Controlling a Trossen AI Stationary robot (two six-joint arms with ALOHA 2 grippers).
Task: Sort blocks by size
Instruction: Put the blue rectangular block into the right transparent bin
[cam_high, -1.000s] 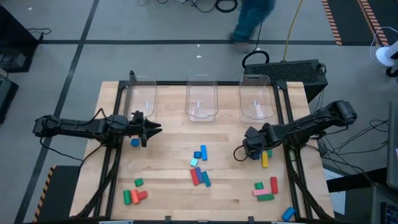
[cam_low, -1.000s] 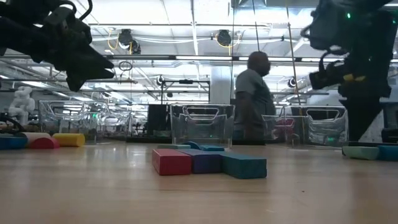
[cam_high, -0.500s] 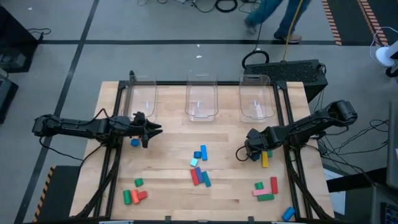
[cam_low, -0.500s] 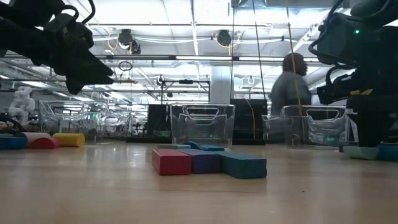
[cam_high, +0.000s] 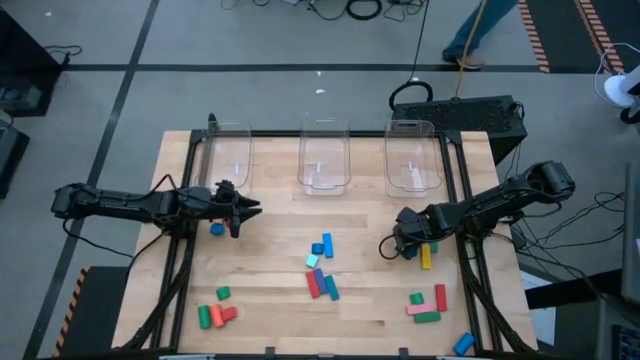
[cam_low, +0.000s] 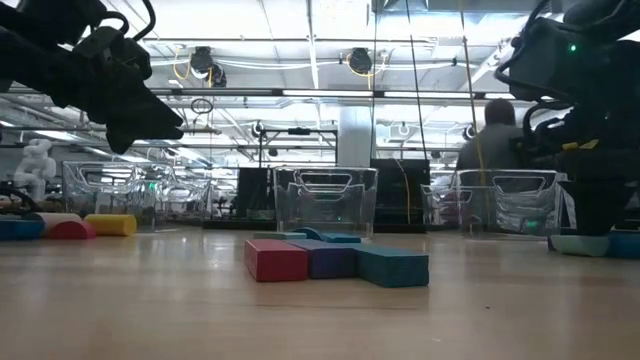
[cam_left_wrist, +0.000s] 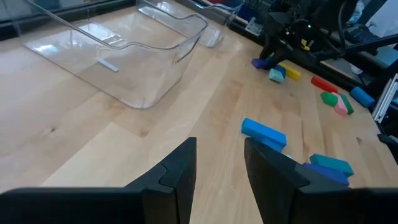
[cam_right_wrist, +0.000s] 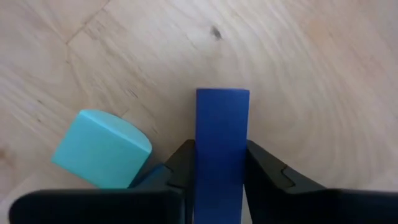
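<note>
My right gripper (cam_high: 403, 245) is low at the table's right middle, shut on a dark blue bar (cam_right_wrist: 222, 124). A light cyan block (cam_right_wrist: 99, 149) lies right beside it, and a yellow bar (cam_high: 426, 257) is close by. My left gripper (cam_high: 250, 208) hovers open and empty at the left, pointing toward the table's right; its own view (cam_left_wrist: 221, 168) shows nothing between the fingers. A small blue block (cam_high: 216, 229) lies under the left arm. Other blocks lie in groups at the centre (cam_high: 320, 283), near left (cam_high: 213, 315) and near right (cam_high: 428, 305). My right gripper pinches the dark blue bar by its two long sides (cam_right_wrist: 222, 158) between its two fingers. The fingers come from above, slanting in from the table's right, and lie across the bar. The bar's free end (cam_right_wrist: 222, 96) sticks out past the fingertips, and the bar lies flat at table level.
Three clear bins stand along the far edge: left (cam_high: 229, 160), middle (cam_high: 324, 165) and right (cam_high: 413, 165). Two blue bars (cam_high: 323, 246) lie mid-table. A blue block (cam_high: 462, 343) sits at the near right corner. A person walks on the floor beyond the table (cam_low: 497, 135).
My right gripper has come down toward the table at the blue bar and then stayed low. My left gripper has held its place. The person behind the table has walked toward the right.
</note>
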